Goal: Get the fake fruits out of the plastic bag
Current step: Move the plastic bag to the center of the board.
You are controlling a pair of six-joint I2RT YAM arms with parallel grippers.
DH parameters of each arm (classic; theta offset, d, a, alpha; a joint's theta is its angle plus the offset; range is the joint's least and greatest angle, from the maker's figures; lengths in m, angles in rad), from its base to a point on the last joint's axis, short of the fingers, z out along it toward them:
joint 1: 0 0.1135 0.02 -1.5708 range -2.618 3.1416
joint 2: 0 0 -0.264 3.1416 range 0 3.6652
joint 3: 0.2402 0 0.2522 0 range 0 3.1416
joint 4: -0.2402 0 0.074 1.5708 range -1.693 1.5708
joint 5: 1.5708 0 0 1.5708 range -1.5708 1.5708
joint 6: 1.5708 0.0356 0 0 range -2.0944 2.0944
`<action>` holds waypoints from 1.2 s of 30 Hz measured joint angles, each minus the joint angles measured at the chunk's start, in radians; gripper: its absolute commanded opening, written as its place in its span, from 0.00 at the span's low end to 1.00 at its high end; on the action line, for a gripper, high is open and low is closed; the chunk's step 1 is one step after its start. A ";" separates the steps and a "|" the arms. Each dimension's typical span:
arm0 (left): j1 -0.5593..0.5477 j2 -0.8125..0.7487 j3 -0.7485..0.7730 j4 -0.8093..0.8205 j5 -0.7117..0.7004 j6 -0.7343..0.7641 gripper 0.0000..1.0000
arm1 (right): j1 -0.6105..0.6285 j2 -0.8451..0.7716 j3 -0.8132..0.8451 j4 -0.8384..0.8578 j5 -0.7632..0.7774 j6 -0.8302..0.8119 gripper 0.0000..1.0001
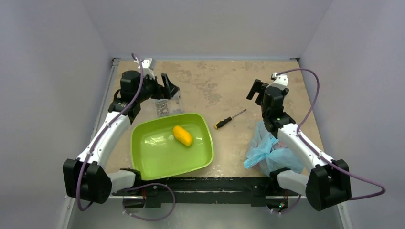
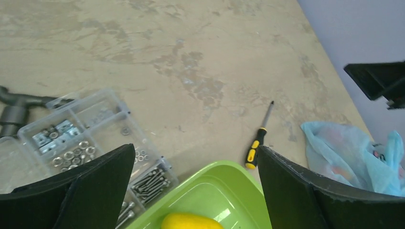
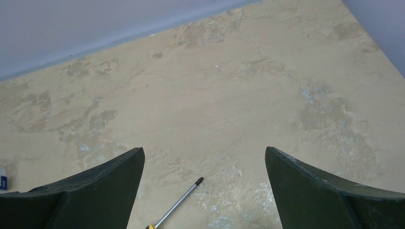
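Note:
The light blue plastic bag [image 1: 271, 151] lies crumpled at the near right of the table, partly under my right arm; it also shows in the left wrist view [image 2: 344, 155]. The fake fruits are hidden inside it; only faint reddish shapes show through. My left gripper [image 1: 170, 90] is open and empty, raised above the far left of the table. In its wrist view the left gripper [image 2: 196, 186] frames the tray's corner. My right gripper [image 1: 255, 90] is open and empty, raised over bare table at the far right; its wrist view shows the right gripper [image 3: 205, 186] above the screwdriver's tip.
A lime-green tray [image 1: 143, 160] holds a plain orange-yellow oval fruit [image 1: 182, 135]. A clear parts box [image 1: 165, 107] of screws and nuts sits behind the tray. A yellow-and-black screwdriver [image 1: 228, 119] lies between the tray and the bag.

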 measured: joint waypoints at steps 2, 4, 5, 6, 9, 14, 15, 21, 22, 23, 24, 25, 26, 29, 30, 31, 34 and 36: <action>-0.035 0.001 0.013 -0.003 0.027 0.011 0.99 | 0.000 0.000 0.003 -0.001 0.018 0.015 0.99; -0.066 0.008 0.030 -0.005 0.051 0.013 0.99 | 0.000 0.000 0.011 -0.009 0.022 0.036 0.99; -0.078 0.013 0.037 -0.005 0.061 0.013 0.99 | 0.000 0.000 0.018 -0.016 0.021 0.050 0.99; -0.092 0.021 0.047 -0.006 0.072 0.013 0.99 | 0.000 0.000 0.027 -0.026 0.021 0.064 0.99; -0.136 0.042 0.063 -0.013 0.096 0.014 0.99 | 0.000 -0.012 0.038 -0.050 0.012 0.106 0.99; -0.207 0.059 0.073 -0.061 0.106 0.032 0.99 | 0.000 -0.074 0.038 -0.100 -0.032 0.194 0.99; -0.221 0.063 0.077 -0.070 0.106 0.038 0.99 | 0.000 -0.100 0.038 -0.120 -0.039 0.221 0.99; -0.327 0.096 0.104 -0.114 0.105 0.047 0.98 | 0.000 -0.259 0.027 -0.232 -0.066 0.332 0.99; -0.347 0.101 0.107 -0.117 0.106 0.047 0.98 | 0.000 -0.285 0.023 -0.251 -0.066 0.341 0.99; -0.368 0.111 0.113 -0.125 0.107 0.045 0.97 | 0.000 -0.317 0.018 -0.277 -0.066 0.353 0.99; -0.384 0.120 0.118 -0.130 0.110 0.040 0.97 | 0.000 -0.347 0.015 -0.307 -0.064 0.365 0.99; -0.396 0.127 0.120 -0.130 0.112 0.038 0.97 | 0.000 -0.372 0.013 -0.341 -0.061 0.373 0.99; -0.411 0.136 0.122 -0.132 0.113 0.035 0.97 | 0.000 -0.393 0.013 -0.377 -0.060 0.379 0.99; -0.446 0.155 0.129 -0.146 0.113 0.025 0.97 | 0.000 -0.424 0.016 -0.509 -0.054 0.399 0.99; -0.454 0.159 0.132 -0.156 0.112 0.021 0.97 | 0.000 -0.424 0.020 -0.552 -0.047 0.408 0.99; -0.461 0.161 0.134 -0.165 0.112 0.020 0.97 | 0.000 -0.420 0.027 -0.610 -0.034 0.423 0.99; -0.480 0.161 0.141 -0.187 0.107 0.020 0.96 | 0.001 -0.385 0.058 -0.786 0.010 0.502 0.99; -0.492 0.161 0.147 -0.198 0.098 0.020 0.96 | 0.001 -0.354 0.075 -0.886 0.032 0.557 0.99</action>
